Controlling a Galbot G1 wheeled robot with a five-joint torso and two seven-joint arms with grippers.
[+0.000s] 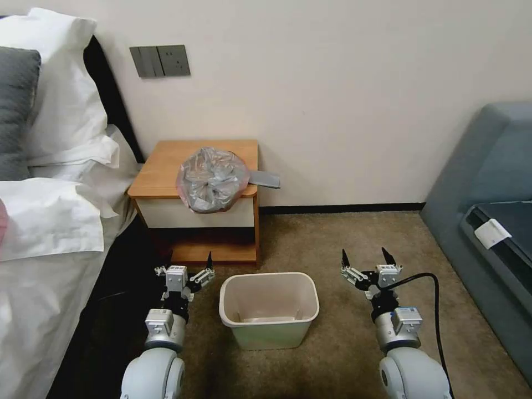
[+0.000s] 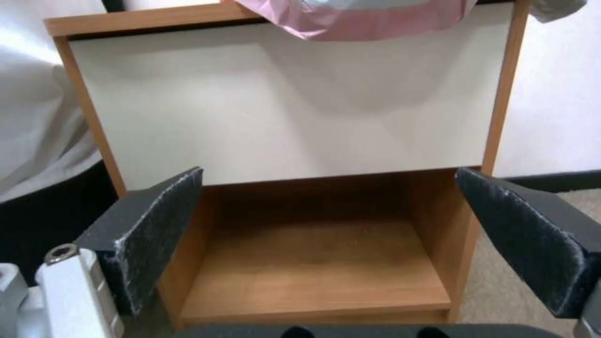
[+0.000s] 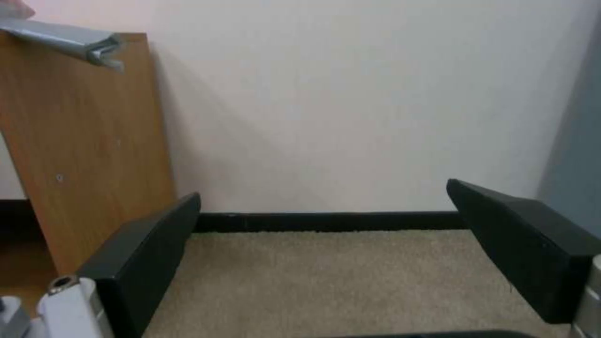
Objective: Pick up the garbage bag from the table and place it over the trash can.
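Garbage bag overhanging table front edge. Left gripper, right gripper wide, flanking trash can.

Soft, even indoor light, faint shadows on the wall, slightly blurry wrist views

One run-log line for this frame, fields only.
garbage bag: on table, overhanging front | trash can: unlined, on carpet | left hand: open, low beside can | right hand: open, low beside can
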